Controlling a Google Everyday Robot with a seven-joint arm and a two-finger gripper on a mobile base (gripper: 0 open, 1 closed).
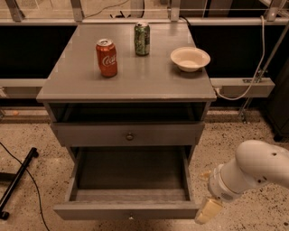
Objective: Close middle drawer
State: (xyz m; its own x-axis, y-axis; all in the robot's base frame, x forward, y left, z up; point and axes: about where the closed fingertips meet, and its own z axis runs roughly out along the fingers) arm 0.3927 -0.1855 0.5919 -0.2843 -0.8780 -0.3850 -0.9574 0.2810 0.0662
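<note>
A floor (235, 135) of pale, speckled stone is seen across the lower part of the view, lit in a warm, dim tone. A grey wooden desk (135, 88) is set in the middle, and a soft sheen is carried on its flat top. Behind it, dark panels (27, 49) are framed by a pale upper rail (235, 21) and a pale ledge (246, 83) lower down. Metal posts (77, 9) are fixed above the rail. A white cable (262, 40) is hung down at the right and looped towards the ledge. A black bar (18, 182) is laid slantwise on the floor at the left. The hand (207, 211) is found low at the right, over the floor.
</note>
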